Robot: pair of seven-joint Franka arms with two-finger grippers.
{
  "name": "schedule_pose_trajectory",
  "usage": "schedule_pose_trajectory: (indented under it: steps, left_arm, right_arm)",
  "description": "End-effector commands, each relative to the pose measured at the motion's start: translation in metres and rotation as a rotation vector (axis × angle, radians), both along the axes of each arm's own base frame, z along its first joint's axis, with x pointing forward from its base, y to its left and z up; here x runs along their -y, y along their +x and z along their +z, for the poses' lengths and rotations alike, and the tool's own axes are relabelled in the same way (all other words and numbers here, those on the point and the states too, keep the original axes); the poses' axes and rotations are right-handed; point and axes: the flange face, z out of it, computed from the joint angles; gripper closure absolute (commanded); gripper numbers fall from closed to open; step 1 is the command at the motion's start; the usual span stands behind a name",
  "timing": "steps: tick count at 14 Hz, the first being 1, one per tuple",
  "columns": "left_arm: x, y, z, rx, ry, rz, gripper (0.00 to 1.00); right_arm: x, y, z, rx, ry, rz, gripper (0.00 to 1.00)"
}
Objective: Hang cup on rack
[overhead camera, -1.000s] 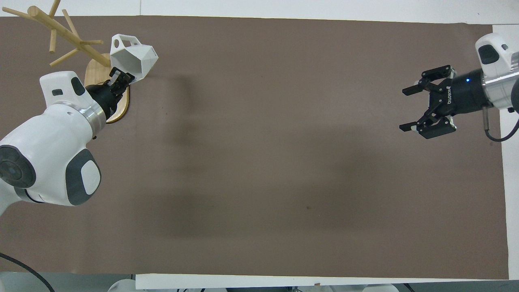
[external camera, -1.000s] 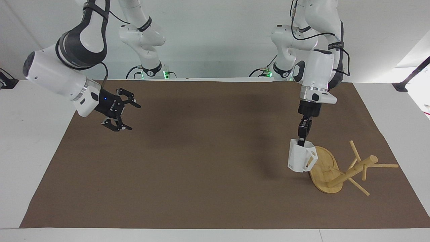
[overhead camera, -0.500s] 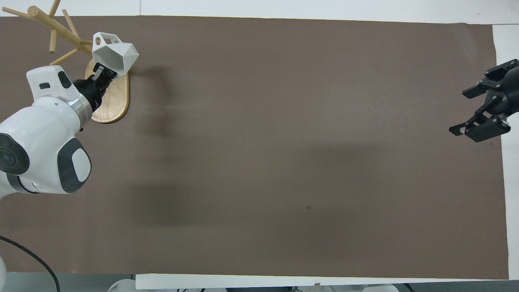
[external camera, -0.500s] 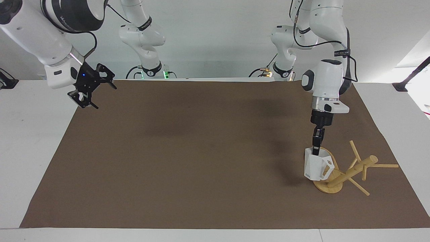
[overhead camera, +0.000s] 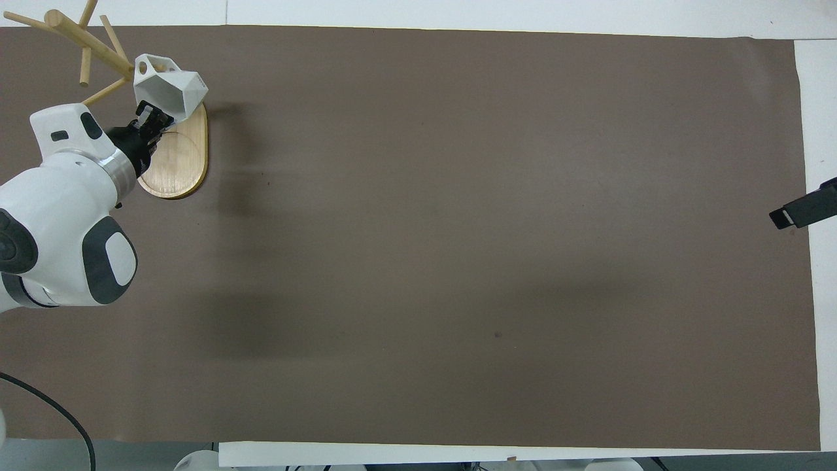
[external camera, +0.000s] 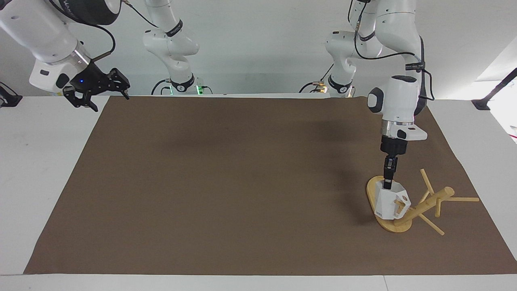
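The white faceted cup hangs from my left gripper, which is shut on its rim from above. The cup is low over the oval base of the bamboo rack. Its pierced handle touches the lower part of the post; I cannot tell whether a peg passes through it. The post stands upright from the base, with thin pegs sticking out. In the overhead view the cup, left gripper, base and post show. My right gripper is open and empty, raised over the mat's right edge.
A brown mat covers the table between white margins. Only one tip of the right gripper shows in the overhead view, at the mat's edge.
My left gripper carried the cup sideways and down over the rack's base, handle against the post. My right arm drew away and up to the mat's right edge.
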Motion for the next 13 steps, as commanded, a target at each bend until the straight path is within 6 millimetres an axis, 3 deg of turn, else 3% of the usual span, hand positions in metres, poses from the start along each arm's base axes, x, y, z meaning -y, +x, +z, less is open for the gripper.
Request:
schedule_pose_trajectory:
  steps: [1, 3, 6, 9, 11, 13]
  left_arm:
    - [-0.006, 0.008, 0.004, -0.013, 0.014, -0.002, 0.62]
    - [-0.006, 0.016, 0.011, -0.068, 0.044, -0.032, 0.34]
    - [-0.006, 0.033, 0.032, -0.168, 0.070, -0.054, 0.04]
    - [-0.006, 0.042, 0.073, -0.328, 0.131, -0.141, 0.00]
    - [-0.024, 0.042, 0.101, -0.451, 0.208, -0.277, 0.00]
    - [-0.041, 0.029, 0.137, -0.518, 0.250, -0.402, 0.00]
  right_arm:
    - [0.004, -0.015, 0.010, -0.011, -0.055, -0.121, 0.00]
    - [0.003, -0.030, 0.012, -0.019, -0.065, -0.183, 0.00]
    - [-0.001, -0.028, 0.011, -0.015, -0.080, -0.233, 0.00]
    - [0.001, -0.025, 0.009, -0.014, -0.090, -0.243, 0.00]
    - [0.003, -0.025, 0.006, -0.026, -0.091, -0.246, 0.00]
    - [0.003, -0.026, 0.005, -0.029, -0.088, -0.248, 0.00]
